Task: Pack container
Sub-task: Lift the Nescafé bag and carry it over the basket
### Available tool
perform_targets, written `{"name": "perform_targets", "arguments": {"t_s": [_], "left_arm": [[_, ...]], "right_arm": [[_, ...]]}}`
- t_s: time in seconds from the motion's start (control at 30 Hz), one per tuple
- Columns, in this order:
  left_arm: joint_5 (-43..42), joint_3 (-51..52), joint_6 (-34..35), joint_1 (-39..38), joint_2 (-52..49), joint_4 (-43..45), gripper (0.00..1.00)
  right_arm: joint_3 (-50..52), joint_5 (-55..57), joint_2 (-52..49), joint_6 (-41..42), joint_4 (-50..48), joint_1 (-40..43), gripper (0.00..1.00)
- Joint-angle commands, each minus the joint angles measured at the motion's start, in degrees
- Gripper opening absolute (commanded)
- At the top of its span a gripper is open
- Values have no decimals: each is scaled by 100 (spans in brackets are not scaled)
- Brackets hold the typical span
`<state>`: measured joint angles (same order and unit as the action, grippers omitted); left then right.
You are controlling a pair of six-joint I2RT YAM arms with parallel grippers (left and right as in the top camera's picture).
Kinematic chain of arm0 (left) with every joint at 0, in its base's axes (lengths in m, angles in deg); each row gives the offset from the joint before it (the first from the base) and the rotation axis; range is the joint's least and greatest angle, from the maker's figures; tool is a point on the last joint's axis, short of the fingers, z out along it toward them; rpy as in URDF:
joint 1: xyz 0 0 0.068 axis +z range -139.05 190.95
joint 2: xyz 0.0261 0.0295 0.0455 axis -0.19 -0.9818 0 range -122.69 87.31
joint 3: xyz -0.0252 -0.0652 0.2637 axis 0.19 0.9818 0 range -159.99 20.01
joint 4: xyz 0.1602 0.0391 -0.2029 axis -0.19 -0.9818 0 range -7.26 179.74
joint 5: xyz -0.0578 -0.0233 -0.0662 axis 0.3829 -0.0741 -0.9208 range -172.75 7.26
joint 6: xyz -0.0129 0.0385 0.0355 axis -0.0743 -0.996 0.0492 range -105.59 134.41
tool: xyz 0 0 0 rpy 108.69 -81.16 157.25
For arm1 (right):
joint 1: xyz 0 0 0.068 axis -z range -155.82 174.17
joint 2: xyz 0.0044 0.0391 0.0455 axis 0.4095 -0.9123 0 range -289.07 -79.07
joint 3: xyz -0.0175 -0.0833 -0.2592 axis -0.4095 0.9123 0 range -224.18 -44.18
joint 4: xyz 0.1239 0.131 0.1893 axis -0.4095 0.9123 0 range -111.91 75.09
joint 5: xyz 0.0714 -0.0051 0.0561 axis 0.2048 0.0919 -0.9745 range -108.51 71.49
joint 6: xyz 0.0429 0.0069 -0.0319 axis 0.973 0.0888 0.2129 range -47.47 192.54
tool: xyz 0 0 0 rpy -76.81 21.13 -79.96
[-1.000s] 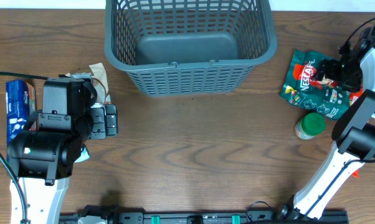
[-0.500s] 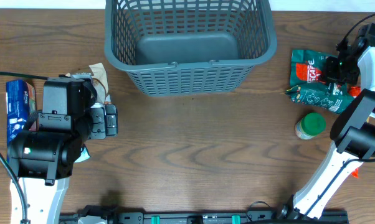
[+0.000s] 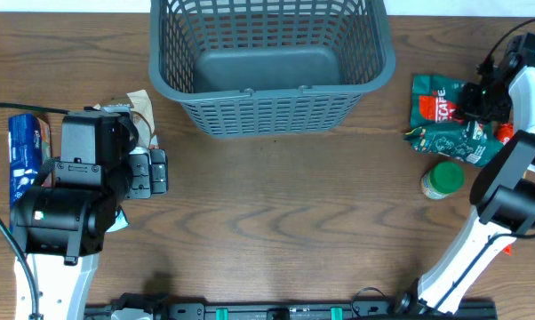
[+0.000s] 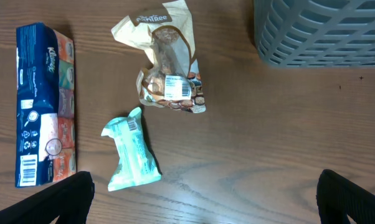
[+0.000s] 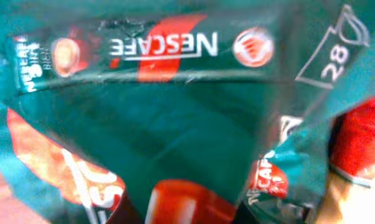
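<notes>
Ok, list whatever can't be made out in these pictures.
- Right wrist: the Nescafe packet fills the blurred frame, hiding the fingers of the right gripper.
- Overhead: the left arm covers most of the brown snack packet; the top edge cuts off the far rim of the basket.
- Overhead: the green-lidded jar shows no readable label.
- Left wrist: only a basket corner shows.

I count one basket (image 3: 272, 67) on the one desk (image 3: 276, 213). There are more than four soft packs, among them one green coffee bag (image 3: 438, 120), one tan snack bag (image 4: 166, 68), one mint wrapper (image 4: 132, 152) and one blue tissue pack (image 4: 43, 106). There is one jar (image 3: 443, 179), green-lidded. My right wrist feed also shows a red thing (image 5: 362, 140) beside the coffee bag, but I can't tell whether it is one piece or several.
</notes>
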<state>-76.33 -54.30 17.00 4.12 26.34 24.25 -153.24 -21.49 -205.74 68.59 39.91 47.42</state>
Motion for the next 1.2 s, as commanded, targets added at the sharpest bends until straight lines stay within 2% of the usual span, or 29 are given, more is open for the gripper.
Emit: {"name": "perform_targets", "arguments": {"t_s": [0.0,0.3,0.57,0.67,0.77,0.83,1.0,1.17], "left_arm": [[28,-33,-35,28,0,11,99],[28,-33,-37,28,0,9,99],[26,-33,-37,28,0,2,99],[26,-33,-35,28,0,2,99],[26,-33,-35,28,0,2,99],[24,-33,-35,28,0,2,99],[24,-33,-33,28,0,7,99],[24,-33,-33,28,0,-35,99]], "right_arm": [[-105,22,1150,68,-181,-157,1],[-111,203,2389,55,-553,-348,1],[-116,-247,3571,-883,-1823,-1132,1],[-116,-496,3880,-1810,-2232,-1668,1],[-116,-798,4002,-2824,-2441,-2282,1],[-116,-796,4011,-3209,-2605,-2667,1],[-116,-857,3860,-3877,-2966,-3510,1],[-116,-1554,3414,-4266,-2879,-3810,1]]}}
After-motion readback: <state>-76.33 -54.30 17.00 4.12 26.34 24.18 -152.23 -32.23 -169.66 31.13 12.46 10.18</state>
